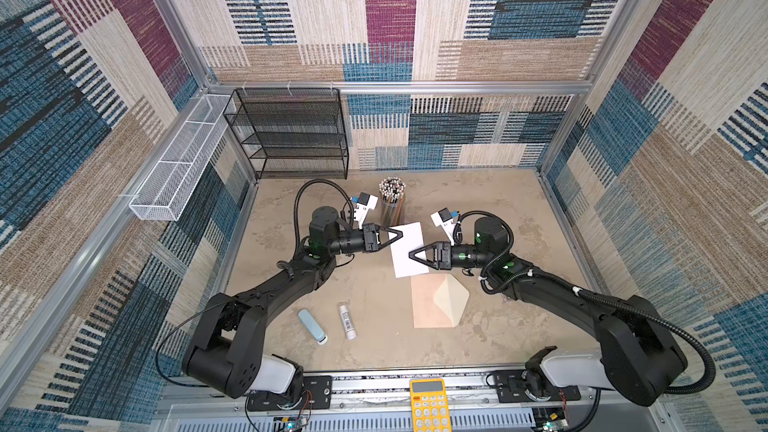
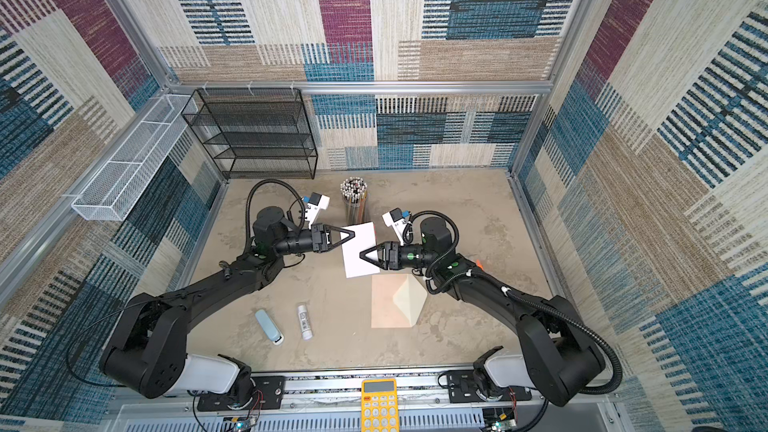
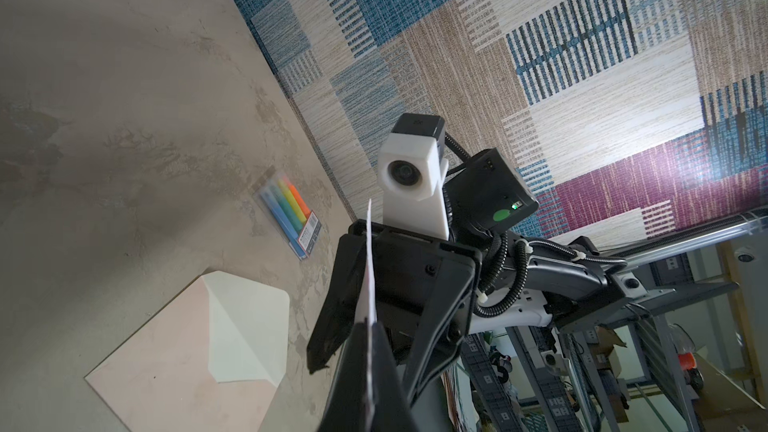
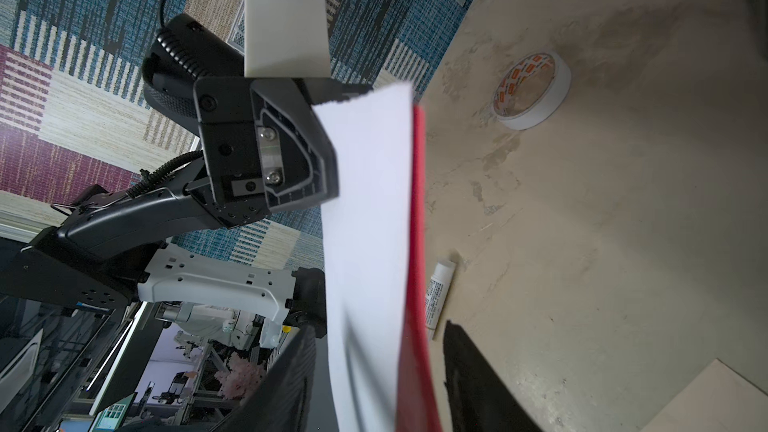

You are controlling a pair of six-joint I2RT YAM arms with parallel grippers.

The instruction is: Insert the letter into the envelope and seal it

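Letter is off tabletop, just beyond envelope: L hand clenched on one edge, R hand jaws astride opposite edge w/ a gap, not gripping. Envelope flap open, nothing inside yet. To do: insert, seal.

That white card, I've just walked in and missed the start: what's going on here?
The left gripper holds the letter up in the air by one edge, jaws shut on it. The right gripper is at the opposite edge, jaws open either side of the sheet, not clamped. The envelope lies flat on the table nearby, flap open; the letter is not in it yet.
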